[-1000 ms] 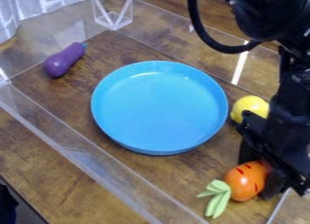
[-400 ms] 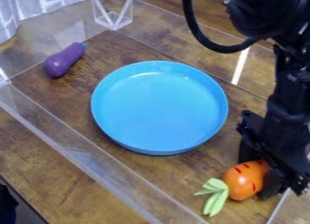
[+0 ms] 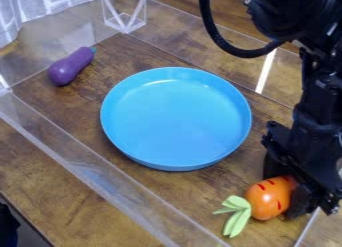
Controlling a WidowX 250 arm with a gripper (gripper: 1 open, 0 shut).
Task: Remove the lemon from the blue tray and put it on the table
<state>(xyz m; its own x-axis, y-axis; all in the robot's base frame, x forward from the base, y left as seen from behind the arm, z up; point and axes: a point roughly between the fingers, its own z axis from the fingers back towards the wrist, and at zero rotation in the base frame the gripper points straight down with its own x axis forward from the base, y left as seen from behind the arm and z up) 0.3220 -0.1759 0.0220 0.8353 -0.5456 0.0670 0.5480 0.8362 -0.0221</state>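
The blue tray lies in the middle of the table with nothing on it. No lemon shows; the spot just off the tray's right rim is bare table. My gripper points down at the table there, right of the tray and just above the carrot. Its fingertips are lost in the dark housing, so I cannot make out whether anything sits between them.
A purple eggplant lies at the back left. An orange carrot with green leaves lies at the front right, close under the gripper. Low clear walls border the table, and a clear holder stands at the back.
A second ago the lemon showed on the table by the tray's right rim; that spot is now bare. The gripper itself has stayed low in the same spot.
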